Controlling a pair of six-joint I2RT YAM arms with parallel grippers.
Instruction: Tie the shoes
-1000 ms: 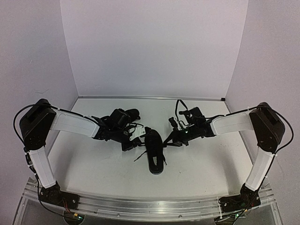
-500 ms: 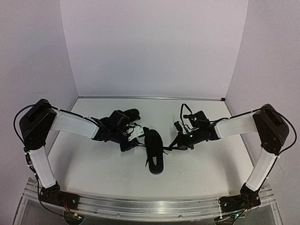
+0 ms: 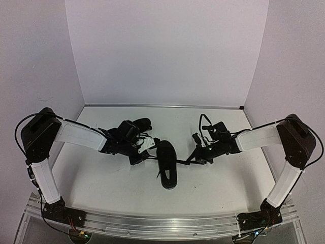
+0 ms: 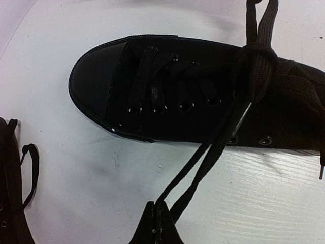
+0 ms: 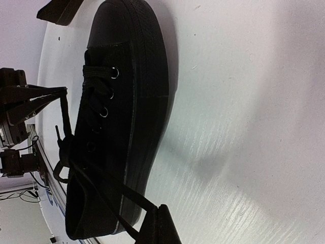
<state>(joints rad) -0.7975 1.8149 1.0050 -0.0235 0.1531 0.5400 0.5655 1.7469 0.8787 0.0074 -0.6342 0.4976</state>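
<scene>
Nearest the top camera, an aluminium rail (image 3: pixel 162 223) carries both arm bases along the near edge of the table (image 3: pixel 101 183). Beyond it, the middle shoe (image 3: pixel 167 165) rests sole-down on the white surface, with its heel toward the rail and its toe toward the back wall. The left gripper (image 3: pixel 142 158) sits just beside that shoe's left flank and the right gripper (image 3: pixel 193 156) just beside its right flank. A thin black lace is stretched across each small gap.

From the left wrist, the left gripper (image 4: pixel 156 219) has its fingers pressed together on a doubled run of lace (image 4: pixel 203 157). That run climbs slantwise over the side of the middle shoe (image 4: pixel 152 96) to a knot (image 4: pixel 256 56) bunched above the upper eyelets. More lace rises from the knot and leaves the view at the top.

From the right wrist, the right gripper (image 5: pixel 158 223) is pinched tight on lace (image 5: pixel 117 190) coming off the shoe's near side from the same knot (image 5: pixel 66 147). On the far side of the shoe, the left gripper (image 5: pixel 30 101) holds another strand drawn out straight.

The second shoe (image 3: pixel 139 123) lies past the left gripper, off to the left of the middle shoe's toe and not touching it. Only its laced edge (image 4: pixel 10 203) shows in the left wrist view.
</scene>
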